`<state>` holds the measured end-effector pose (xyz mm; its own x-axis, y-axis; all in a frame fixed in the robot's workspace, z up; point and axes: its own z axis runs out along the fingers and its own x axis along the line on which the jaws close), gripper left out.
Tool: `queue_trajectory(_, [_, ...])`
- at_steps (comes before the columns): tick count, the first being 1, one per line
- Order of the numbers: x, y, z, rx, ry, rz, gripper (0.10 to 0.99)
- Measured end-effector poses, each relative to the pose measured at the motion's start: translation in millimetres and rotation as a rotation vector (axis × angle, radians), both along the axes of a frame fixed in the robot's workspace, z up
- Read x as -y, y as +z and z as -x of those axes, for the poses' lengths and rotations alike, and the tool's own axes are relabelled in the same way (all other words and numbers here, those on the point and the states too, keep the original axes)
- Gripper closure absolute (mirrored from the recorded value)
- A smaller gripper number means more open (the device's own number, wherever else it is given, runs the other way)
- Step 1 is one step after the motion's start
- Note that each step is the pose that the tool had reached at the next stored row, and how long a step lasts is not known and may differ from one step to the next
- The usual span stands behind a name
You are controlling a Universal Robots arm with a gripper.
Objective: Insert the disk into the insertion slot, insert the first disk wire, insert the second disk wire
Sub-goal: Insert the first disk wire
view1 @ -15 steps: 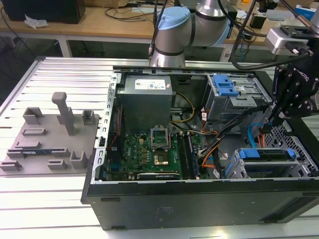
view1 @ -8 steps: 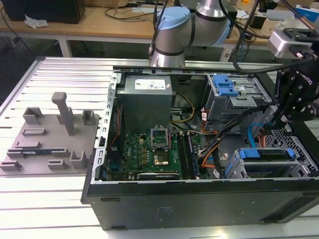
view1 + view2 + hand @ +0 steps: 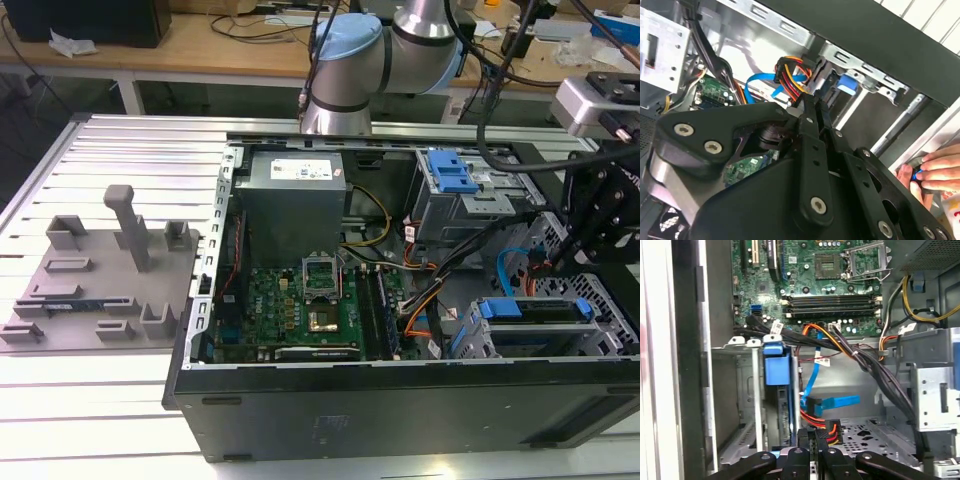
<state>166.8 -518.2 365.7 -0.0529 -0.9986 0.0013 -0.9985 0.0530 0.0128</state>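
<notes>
- In the exterior view, an open computer case (image 3: 400,400) lies on a slatted metal table (image 3: 120,160), with a grey fixture plate (image 3: 100,270) beside it on the exterior view's left.
- The disk (image 3: 530,310), framed by its blue caddy, sits inside the insertion slot (image 3: 605,300), a grey perforated cage at the case's corner on the exterior view's right.
- The gripper (image 3: 565,255) hangs just above that cage, and a taller bay with a blue latch (image 3: 448,175) stands farther back.
- In the second wrist view, the gripper (image 3: 810,107) has its jaws drawn almost together, pinching the plug end of the disk power wire (image 3: 790,75), a bundle of red, yellow, orange and black strands.
- A blue data cable (image 3: 762,80) loops just behind it.
- A person's hand (image 3: 935,172) rests at the case edge, its fingers on something small and blue.
- In the first wrist view, the gripper (image 3: 814,440) holds the disk power wire (image 3: 830,431) close beside the disk (image 3: 776,365), which stands edge-on in the insertion slot (image 3: 740,405).
- The blue data cable (image 3: 840,402) ends free, near the plug, with the motherboard (image 3: 830,270) beyond.
</notes>
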Motion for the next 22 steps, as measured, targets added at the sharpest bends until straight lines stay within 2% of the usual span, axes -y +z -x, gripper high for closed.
queue_trajectory(8, [1.0,-0.1,0.0,0.0000,0.001,0.000,0.922])
queue_trajectory(11, [3.0,-0.2,0.0,-0.0001,0.001,0.000,0.922])
queue_trajectory(14, [4.7,-0.5,0.1,-0.0027,0.001,0.000,0.922])
queue_trajectory(18, [8.4,-1.2,0.0,-0.0061,0.001,0.000,0.922])
queue_trajectory(20, [12.4,-2.0,0.0,-0.0062,0.001,0.000,0.922])
queue_trajectory(22, [13.9,-2.7,0.0,-0.0062,0.001,0.000,0.922])
